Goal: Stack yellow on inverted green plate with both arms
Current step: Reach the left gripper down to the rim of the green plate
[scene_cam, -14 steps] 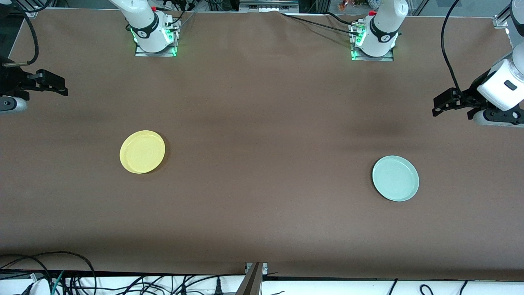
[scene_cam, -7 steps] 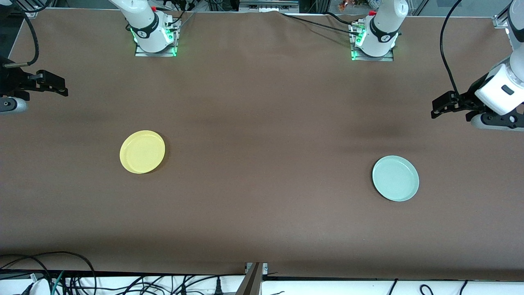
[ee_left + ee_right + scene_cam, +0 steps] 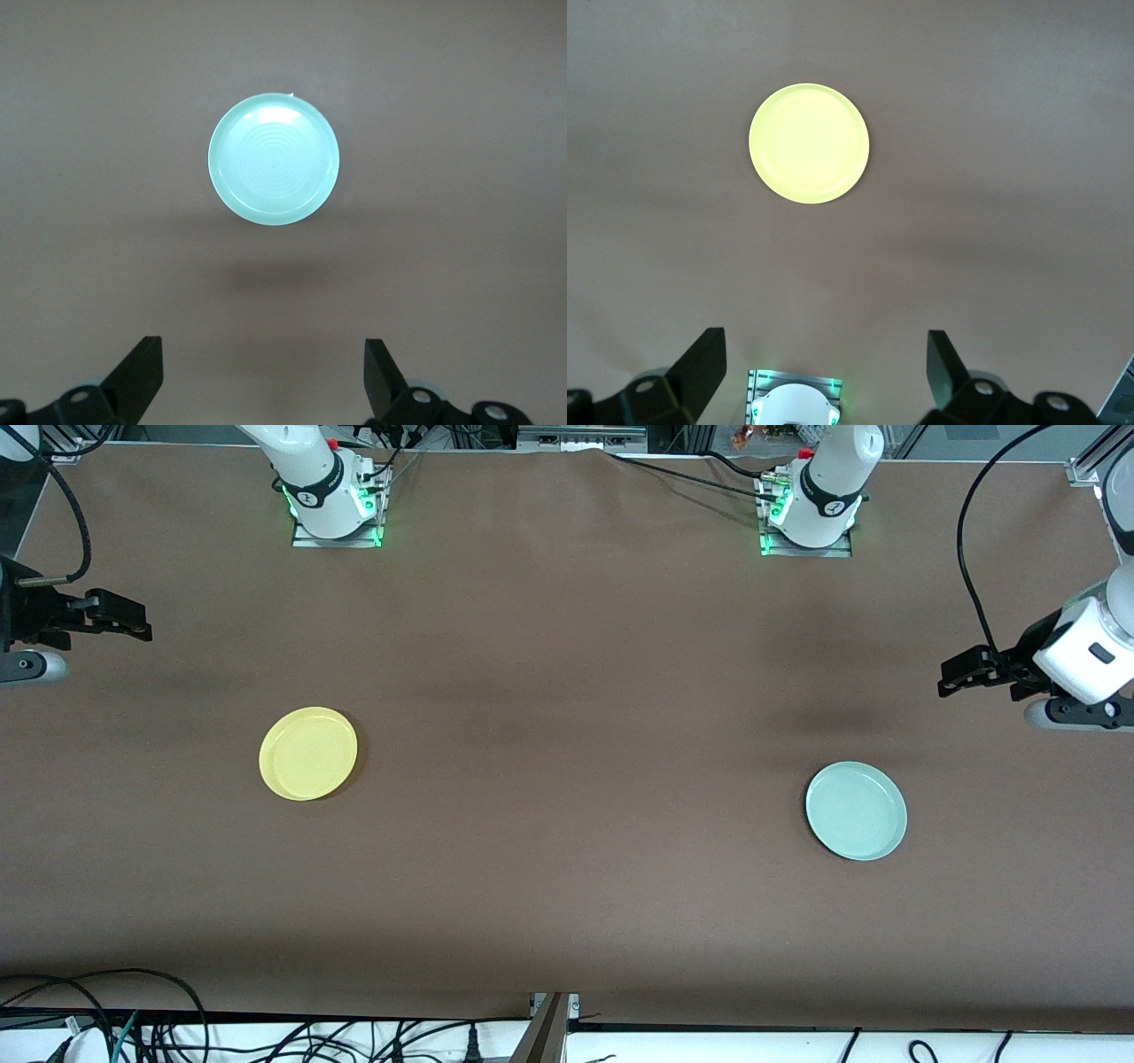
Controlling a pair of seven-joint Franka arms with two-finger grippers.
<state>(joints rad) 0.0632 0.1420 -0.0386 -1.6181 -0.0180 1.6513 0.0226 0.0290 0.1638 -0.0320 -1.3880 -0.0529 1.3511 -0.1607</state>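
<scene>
Lying rim-up on the brown table (image 3: 567, 717), toward the right arm's end: yellow plate (image 3: 308, 753), also showing whole in the right wrist view (image 3: 809, 142). Resting flat, touching nothing else.

Lying rim-up toward the left arm's end, slightly nearer the front camera than the yellow one and well apart from it: green plate (image 3: 856, 810), not inverted, with concentric rings showing on its inner face in the left wrist view (image 3: 274, 159).

Hanging in the air over the bare table edge at the right arm's end: right gripper (image 3: 133, 615), jaws spread wide and holding nothing, both fingers (image 3: 700, 363) framing bare cloth.

Hanging over bare cloth at the left arm's end, above no plate: left gripper (image 3: 950, 676), jaws likewise spread wide and gripping nothing, fingers (image 3: 142, 367) showing well apart.
</scene>
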